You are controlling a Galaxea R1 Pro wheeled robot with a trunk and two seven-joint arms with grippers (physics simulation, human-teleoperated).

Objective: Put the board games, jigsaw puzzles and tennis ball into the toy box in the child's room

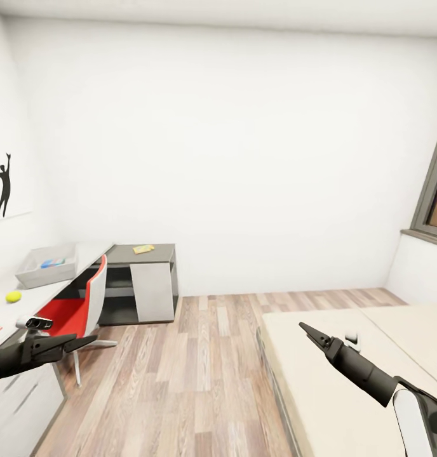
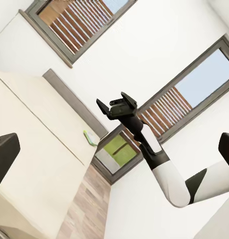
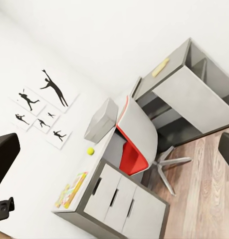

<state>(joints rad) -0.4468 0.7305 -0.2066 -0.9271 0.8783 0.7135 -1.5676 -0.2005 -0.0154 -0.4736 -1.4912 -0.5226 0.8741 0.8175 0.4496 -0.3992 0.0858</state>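
I held both jaws wide and empty; toy box (image 1: 46,264) at ten o'clock held something blue, tennis ball (image 1: 13,296) remained on the counter (image 1: 66,279).

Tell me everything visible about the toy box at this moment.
The toy box is a light grey, lidless bin with slanted sides, plastic-looking. It stands upright on the light grey part of the table, near the wall, beyond the tennis ball. Something blue with a little orange lies inside; what it is cannot be told. Neither gripper touches it.
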